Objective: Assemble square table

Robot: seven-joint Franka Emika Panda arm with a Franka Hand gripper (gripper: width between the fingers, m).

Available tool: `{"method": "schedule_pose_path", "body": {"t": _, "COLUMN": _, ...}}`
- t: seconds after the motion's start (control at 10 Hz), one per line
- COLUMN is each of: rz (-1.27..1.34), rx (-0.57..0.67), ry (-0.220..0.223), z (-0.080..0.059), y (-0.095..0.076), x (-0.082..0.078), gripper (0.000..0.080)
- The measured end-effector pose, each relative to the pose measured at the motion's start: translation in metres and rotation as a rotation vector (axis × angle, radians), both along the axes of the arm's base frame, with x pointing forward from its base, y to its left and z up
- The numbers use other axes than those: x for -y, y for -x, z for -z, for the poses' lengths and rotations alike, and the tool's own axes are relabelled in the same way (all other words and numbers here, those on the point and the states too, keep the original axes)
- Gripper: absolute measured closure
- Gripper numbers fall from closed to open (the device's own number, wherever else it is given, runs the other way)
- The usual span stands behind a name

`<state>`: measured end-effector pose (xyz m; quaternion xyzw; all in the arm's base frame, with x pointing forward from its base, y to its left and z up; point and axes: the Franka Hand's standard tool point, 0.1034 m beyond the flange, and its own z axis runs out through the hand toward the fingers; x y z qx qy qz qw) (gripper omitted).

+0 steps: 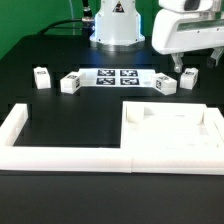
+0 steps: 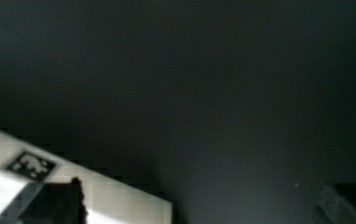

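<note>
The square table's top point(image 1: 170, 125) is a large flat white slab lying at the front, on the exterior view's right. Several small white tagged leg blocks lie behind it: two on the left point(image 1: 41, 77) point(image 1: 70, 83) and two on the right point(image 1: 165, 86) point(image 1: 190, 79). My gripper point(image 1: 178, 68) hangs beside the right pair, well above the table. In the wrist view the gripper point(image 2: 207, 205) is open, its dark fingers point(image 2: 59, 205) wide apart over bare black table. One finger partly covers a white tagged piece point(image 2: 33, 175), apparently a leg block.
The marker board point(image 1: 115, 77) lies flat between the two pairs of leg blocks. A long low white border wall point(image 1: 60, 155) runs along the front and up the left side. The robot's base point(image 1: 115, 25) stands at the back centre.
</note>
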<state>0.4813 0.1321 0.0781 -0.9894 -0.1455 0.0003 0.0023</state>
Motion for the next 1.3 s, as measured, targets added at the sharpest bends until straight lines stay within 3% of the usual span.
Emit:
{"method": "schedule_pose_path", "body": {"t": 0.3, "rz": 0.235, "rx": -0.022, "ry": -0.015, "z": 0.002, "y": 0.005, "x": 0.0, "gripper": 0.0151}}
{"method": "schedule_pose_path", "body": {"t": 0.6, "rz": 0.626, "rx": -0.169, "ry": -0.085, "z": 0.01, "y": 0.045, "x": -0.008, "gripper": 0.0151}}
{"method": "schedule_pose_path", "body": {"t": 1.0, "rz": 0.625, "rx": -0.228, "ry": -0.075, "z": 0.013, "y": 0.051, "x": -0.006, "gripper": 0.0151}}
{"method": "schedule_pose_path", "body": {"t": 1.2, "rz": 0.641, "rx": -0.449, "ry": -0.117, "z": 0.021, "y": 0.07, "x": -0.013, "gripper": 0.0151}}
{"method": "schedule_pose_path", "body": {"t": 1.3, "rz": 0.618, "rx": -0.553, "ry": -0.108, "z": 0.026, "y": 0.078, "x": -0.016, "gripper": 0.0151}}
